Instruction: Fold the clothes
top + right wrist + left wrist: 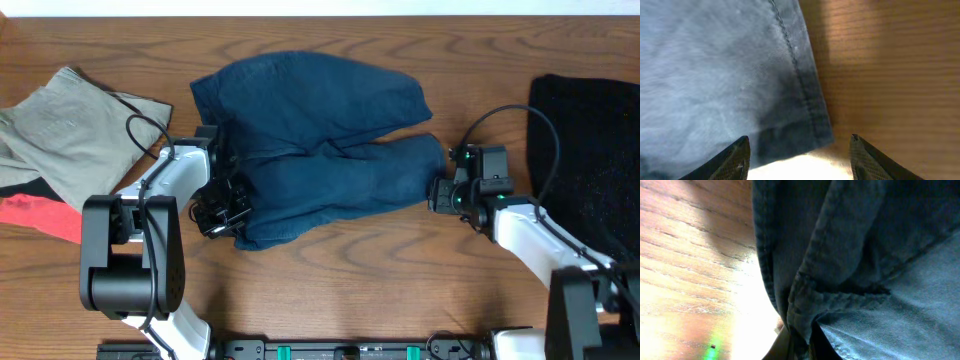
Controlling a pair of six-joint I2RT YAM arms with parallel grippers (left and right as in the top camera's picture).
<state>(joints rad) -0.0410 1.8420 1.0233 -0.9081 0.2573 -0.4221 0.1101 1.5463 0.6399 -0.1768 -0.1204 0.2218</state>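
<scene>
From above, a wooden table [330, 290] holds a large, wrinkled dark navy-blue garment [320, 140] spread across its middle, with one long part reaching out to the right. At the far left lies a khaki-grey piece [60, 130], and just below it a coral-red piece [40, 215] runs off the table's left edge. A black cloth [590, 150] lies at the far right, well apart from the navy garment. The left gripper [222, 210] sits at the garment's lower left edge, touching the fabric. The right gripper [437, 193] sits at the tip of the part reaching right.

The left wrist camera is almost filled by the navy fabric, very close. A thick stitched seam runs down through bunched folds toward the bottom middle. Bare wood, brightly lit, shows along the left side. The fingers are not clearly visible here, so I cannot tell whether they are spread or pinching the cloth.

The right wrist camera shows two dark fingertips [740, 155] at the bottom, spread wide apart and holding nothing. The garment's hemmed corner lies flat on the wood just ahead of them, filling the left half, with bare table to the right.
</scene>
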